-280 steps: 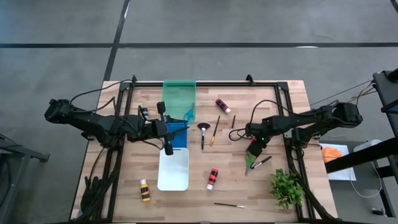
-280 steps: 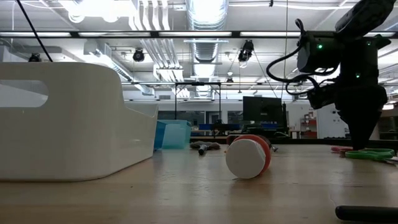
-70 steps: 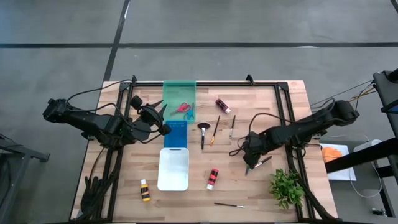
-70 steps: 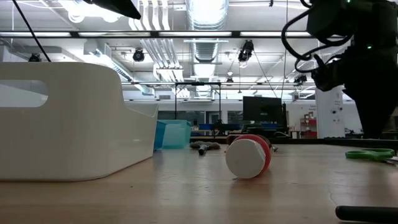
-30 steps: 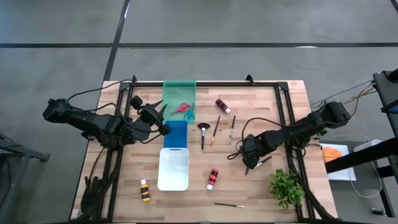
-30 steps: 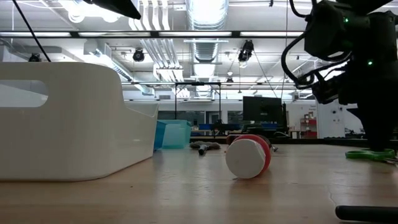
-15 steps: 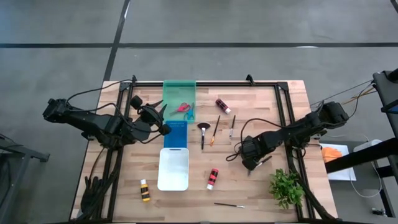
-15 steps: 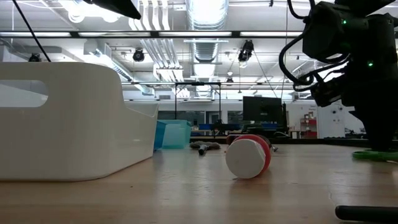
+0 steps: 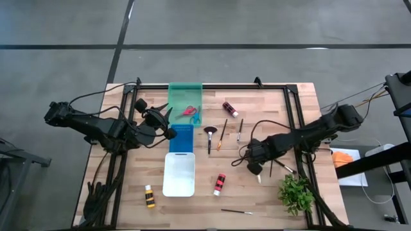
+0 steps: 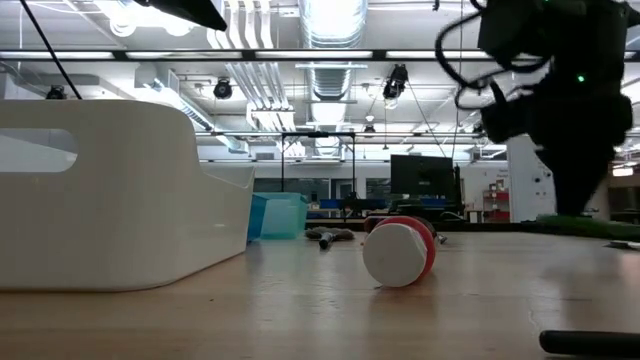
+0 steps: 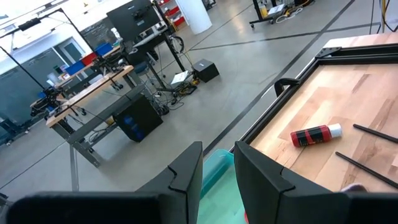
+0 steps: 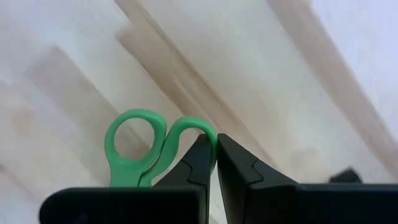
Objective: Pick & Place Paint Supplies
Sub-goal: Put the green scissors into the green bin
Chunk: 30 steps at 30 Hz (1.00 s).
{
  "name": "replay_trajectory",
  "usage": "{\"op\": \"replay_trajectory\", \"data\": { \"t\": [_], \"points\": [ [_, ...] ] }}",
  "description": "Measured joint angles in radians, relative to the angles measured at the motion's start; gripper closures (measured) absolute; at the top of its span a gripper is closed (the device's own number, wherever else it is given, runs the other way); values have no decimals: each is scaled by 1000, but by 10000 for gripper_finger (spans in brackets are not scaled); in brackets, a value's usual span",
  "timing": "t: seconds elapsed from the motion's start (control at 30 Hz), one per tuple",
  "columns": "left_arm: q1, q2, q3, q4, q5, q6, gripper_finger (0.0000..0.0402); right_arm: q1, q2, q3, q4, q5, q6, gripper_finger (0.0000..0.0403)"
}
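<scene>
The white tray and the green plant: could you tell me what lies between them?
In the high view, a red-banded paint bottle lies between the white tray and the green plant.

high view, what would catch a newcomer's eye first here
The right gripper, low over the table's right side, is shut on green scissors. Across the wood lie paint bottles, one red-banded, beside a white tray. The left gripper waits by the green tray.

no readable text, labels or signs
</scene>
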<state>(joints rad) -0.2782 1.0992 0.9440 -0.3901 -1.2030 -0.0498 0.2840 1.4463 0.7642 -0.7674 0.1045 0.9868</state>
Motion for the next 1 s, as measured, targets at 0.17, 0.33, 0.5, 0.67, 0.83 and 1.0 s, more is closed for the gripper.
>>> {"op": "replay_trajectory", "data": {
  "t": [0.17,0.33,0.5,0.67,0.83,1.0],
  "points": [
    [0,0,0,1,0,0,301,-31,-50,52,33,74,-93,392],
    [0,0,0,5,0,0,301,-97,-79,86,144,133,-240,393],
    [0,0,0,8,0,1,301,-187,-61,94,265,139,-406,393],
    [1,0,0,8,-1,19,301,-295,-31,88,457,137,-543,393],
    [1,0,0,8,-1,23,301,-422,6,90,704,57,-674,394],
    [1,0,0,8,-1,27,301,-552,98,189,807,-71,-748,394]
  ]
}}
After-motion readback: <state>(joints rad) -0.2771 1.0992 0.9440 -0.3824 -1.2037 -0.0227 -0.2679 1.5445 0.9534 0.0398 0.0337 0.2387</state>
